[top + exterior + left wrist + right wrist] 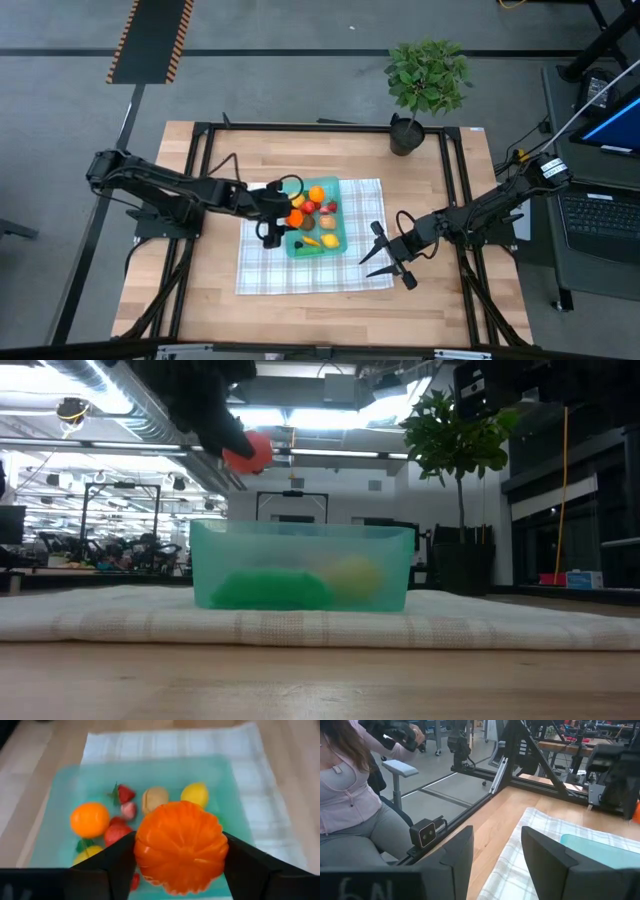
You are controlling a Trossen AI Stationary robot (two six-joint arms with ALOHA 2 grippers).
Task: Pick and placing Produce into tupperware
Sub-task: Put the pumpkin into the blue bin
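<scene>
Left pincer [180, 857] is closed on a ribbed orange toy pumpkin [180, 847], one dark finger pressed to each flank so the round piece cannot roll free, and it hangs above the shallow translucent teal plastic tupperware [340, 240]. Holding it over the container's near-left part, clear of the walls, looks meant to let the piece drop inside rather than on the rim. In the level view across the desk the pumpkin [248, 453] sits well above the tub's top edge [300, 530].

Already inside lie a smooth orange toy fruit [89, 819], a red toy strawberry [125, 794], a yellow toy lemon [195, 795] and a tan piece [154, 798], so most of the job seems done. The container rests on a white-and-grey checked cloth [270, 275] spread over the wooden desk [180, 300].

Right pincer [385, 256] waits over the cloth's right edge, its fingers spread and empty.
</scene>
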